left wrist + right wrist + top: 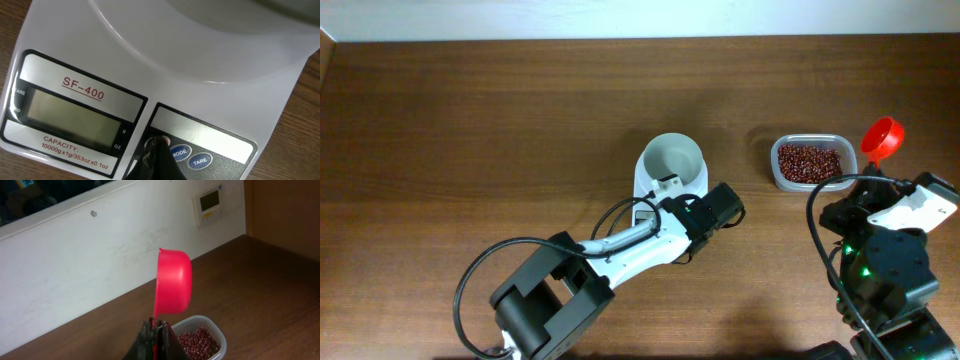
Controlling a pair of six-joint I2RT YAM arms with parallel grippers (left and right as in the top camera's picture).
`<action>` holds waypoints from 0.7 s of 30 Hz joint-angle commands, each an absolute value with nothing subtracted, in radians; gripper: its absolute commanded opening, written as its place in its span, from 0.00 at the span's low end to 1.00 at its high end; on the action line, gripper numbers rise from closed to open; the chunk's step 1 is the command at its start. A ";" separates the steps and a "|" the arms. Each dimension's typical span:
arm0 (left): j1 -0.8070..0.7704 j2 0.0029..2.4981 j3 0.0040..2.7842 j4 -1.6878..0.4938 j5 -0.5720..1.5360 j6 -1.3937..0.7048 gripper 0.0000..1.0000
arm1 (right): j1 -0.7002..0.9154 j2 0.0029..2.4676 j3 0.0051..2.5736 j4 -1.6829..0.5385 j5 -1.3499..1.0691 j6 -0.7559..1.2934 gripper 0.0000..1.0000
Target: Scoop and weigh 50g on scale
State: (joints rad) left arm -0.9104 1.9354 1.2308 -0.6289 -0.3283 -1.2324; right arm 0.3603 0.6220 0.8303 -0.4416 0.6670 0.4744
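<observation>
The left end effector [156, 147], closed and empty, touches the scale [215, 75] at 9 o'clock of its MODE button [179, 152]. The scale sits mid-counter [470, 120]. The right end effector [156, 330] is clamped on a red scoop [174, 282], which is held at 2 o'clock of the clear tub [775, 178] of red-brown beans [809, 161].

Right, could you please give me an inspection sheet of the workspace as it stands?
Surface: brown wooden table, no spilled beans seen.
Job's things: scale, display blank, white bowl on top looks empty; beans in a clear tub to its right.
Clutter: nothing seen.
End effectors: left end effector shut, tips at the scale's buttons; right end effector shut on a red scoop near the tub.
Cables: black cables looping off both arms.
Surroundings: white wall, small wall panel.
</observation>
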 commanded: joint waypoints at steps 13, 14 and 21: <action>-0.898 1.982 1.210 -0.605 -0.305 -1.257 0.00 | 0.352 0.623 0.849 -0.451 0.635 0.471 0.04; -0.896 1.982 1.210 -0.604 -0.302 -1.257 0.00 | 0.352 0.623 0.849 -0.455 0.635 0.471 0.04; -0.894 1.982 1.210 -0.607 -0.310 -1.257 0.00 | 0.352 0.623 0.849 -0.458 0.635 0.470 0.04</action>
